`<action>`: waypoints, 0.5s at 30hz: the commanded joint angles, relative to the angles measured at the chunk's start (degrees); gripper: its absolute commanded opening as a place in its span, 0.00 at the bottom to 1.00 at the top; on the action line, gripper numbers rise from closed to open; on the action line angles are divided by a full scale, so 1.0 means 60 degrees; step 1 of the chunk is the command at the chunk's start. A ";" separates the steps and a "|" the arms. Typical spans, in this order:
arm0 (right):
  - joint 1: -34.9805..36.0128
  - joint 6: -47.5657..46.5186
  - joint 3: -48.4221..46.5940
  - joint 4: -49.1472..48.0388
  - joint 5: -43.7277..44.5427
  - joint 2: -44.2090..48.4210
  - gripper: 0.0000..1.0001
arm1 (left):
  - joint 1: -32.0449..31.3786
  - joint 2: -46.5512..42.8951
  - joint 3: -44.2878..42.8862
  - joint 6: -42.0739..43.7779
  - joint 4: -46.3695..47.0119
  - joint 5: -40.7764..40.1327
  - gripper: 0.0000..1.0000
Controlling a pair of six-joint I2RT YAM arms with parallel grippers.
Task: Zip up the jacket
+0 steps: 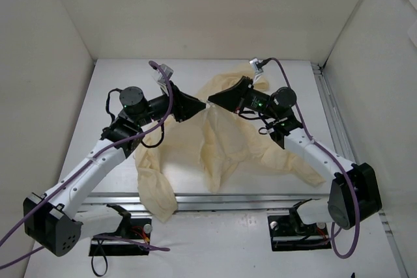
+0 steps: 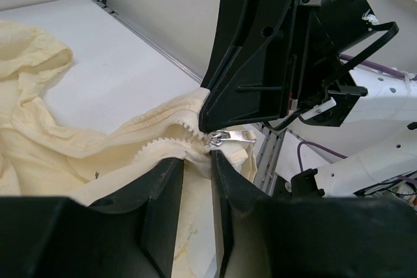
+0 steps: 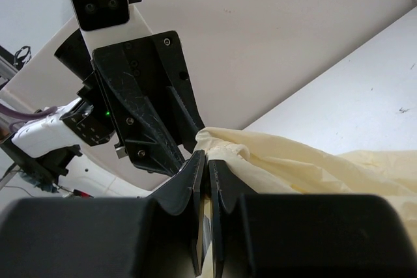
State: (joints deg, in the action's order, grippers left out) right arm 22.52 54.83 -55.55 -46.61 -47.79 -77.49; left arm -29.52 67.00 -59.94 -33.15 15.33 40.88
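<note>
Cream jacket (image 1: pixel 228 144) — zipper pull (image 2: pixel 231 137) half-hidden behind the right gripper (image 1: pixel 210 103), jaws shut.

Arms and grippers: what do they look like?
The left arm and right arm: white shells, black joints and bases. A purple cable loops along each. The left gripper and right gripper are black, wedge-shaped, flat-fingered. Green light on each wrist.

The white worktop (image 1: pixel 111 73) is enclosed by plain white panels: a back wall (image 1: pixel 208 11), a left wall (image 1: pixel 39 63) and a right wall (image 1: pixel 378 63). An aluminium rail (image 1: pixel 329 105) is fitted along the right edge. Even, diffuse lighting is provided.
</note>
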 commanded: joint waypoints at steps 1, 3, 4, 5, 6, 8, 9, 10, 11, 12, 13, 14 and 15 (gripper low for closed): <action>0.0420 -0.0363 0.0015 -0.0786 0.0348 0.0362 0.00 | -0.0178 -0.0283 -0.0644 -0.0027 0.0360 0.0042 0.21; 0.0479 -0.0451 0.0102 -0.0801 0.0436 0.0420 0.00 | -0.0178 -0.0298 -0.0601 -0.0086 0.0330 -0.0031 0.25; 0.0537 -0.0524 0.0117 -0.0801 0.0465 0.0450 0.00 | -0.0178 -0.0312 -0.0586 -0.0101 0.0330 -0.0119 0.27; 0.0553 -0.0539 0.0118 -0.0801 0.0480 0.0479 0.00 | -0.0178 -0.0356 -0.0557 -0.0159 0.0316 -0.0178 0.33; 0.0567 -0.0554 0.0161 -0.0801 0.0480 0.0494 0.00 | -0.0178 -0.0386 -0.0556 -0.0159 0.0243 -0.0294 0.36; 0.0582 -0.0656 0.0191 -0.0801 0.0436 0.0596 0.00 | -0.0178 -0.0473 -0.0556 -0.0159 0.0169 -0.0383 0.39; 0.0568 -0.0686 0.0234 -0.0816 0.0450 0.0611 0.00 | -0.0178 -0.0503 -0.0556 -0.0159 0.0111 -0.0441 0.40; 0.0596 -0.0715 0.0264 -0.0801 0.0436 0.0640 0.00 | -0.0178 -0.0532 -0.0556 -0.0159 0.0082 -0.0529 0.40; 0.0611 -0.0730 0.0279 -0.0816 0.0421 0.0684 0.00 | -0.0178 -0.0576 -0.0527 -0.0174 0.0067 -0.0602 0.42; 0.0626 -0.0730 0.0351 -0.0816 0.0450 0.0699 0.00 | -0.0178 -0.0591 -0.0527 -0.0174 0.0023 -0.0675 0.42; 0.0626 -0.0744 0.0395 -0.0830 0.0494 0.0728 0.00 | -0.0178 -0.0620 -0.0542 -0.0174 -0.0035 -0.0720 0.43; 0.0640 -0.0773 0.0454 -0.0830 0.0509 0.0786 0.00 | -0.0178 -0.0620 -0.0542 -0.0174 -0.0108 -0.0735 0.45; 0.0670 -0.0803 0.0484 -0.0830 0.0523 0.0830 0.00 | -0.0178 -0.0635 -0.0542 -0.0188 -0.0153 -0.0793 0.46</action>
State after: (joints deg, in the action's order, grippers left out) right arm 25.10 51.31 -52.66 -46.87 -44.58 -75.18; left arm -29.76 64.99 -60.14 -33.52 11.79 37.21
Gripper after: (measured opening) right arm 0.019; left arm 0.451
